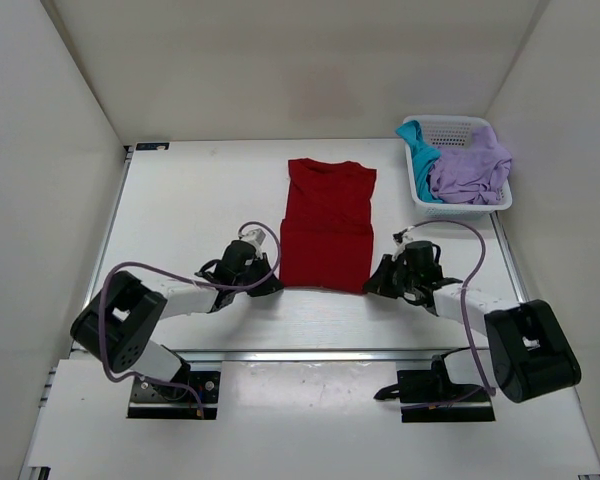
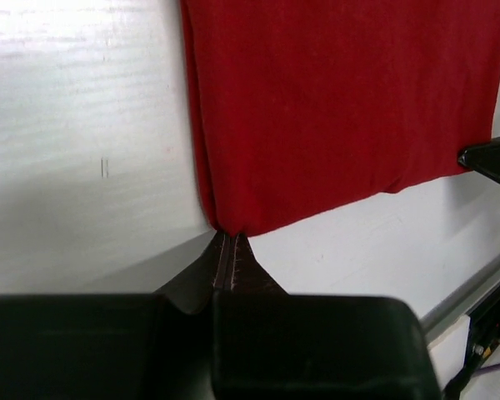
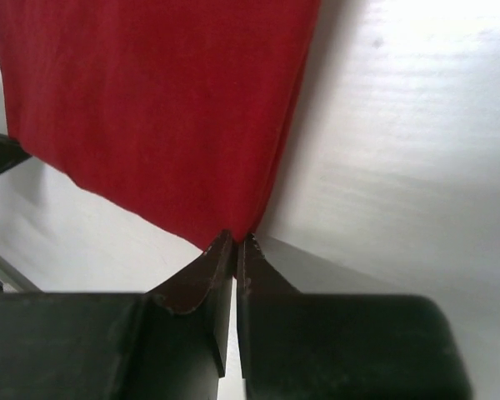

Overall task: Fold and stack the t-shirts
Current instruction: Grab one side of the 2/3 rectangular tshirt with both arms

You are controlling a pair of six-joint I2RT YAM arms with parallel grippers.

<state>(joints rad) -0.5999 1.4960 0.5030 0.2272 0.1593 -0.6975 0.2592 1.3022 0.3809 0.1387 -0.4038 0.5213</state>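
Both near corners of the deep red fabric t-shirt (image 1: 327, 225), lying left of the white plastic mesh basket (image 1: 458, 208), are being clamped by the left gripper (image 2: 230, 242) and right gripper (image 3: 236, 242).

Bright overhead light glares off the white table (image 2: 83, 83) beside the red t-shirt (image 2: 342, 108), with soft shadows hugging the shirt's edges.

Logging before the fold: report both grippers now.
Left gripper: closed, pinching the red t-shirt at a near corner.
Right gripper: closed, pinching its other near corner.
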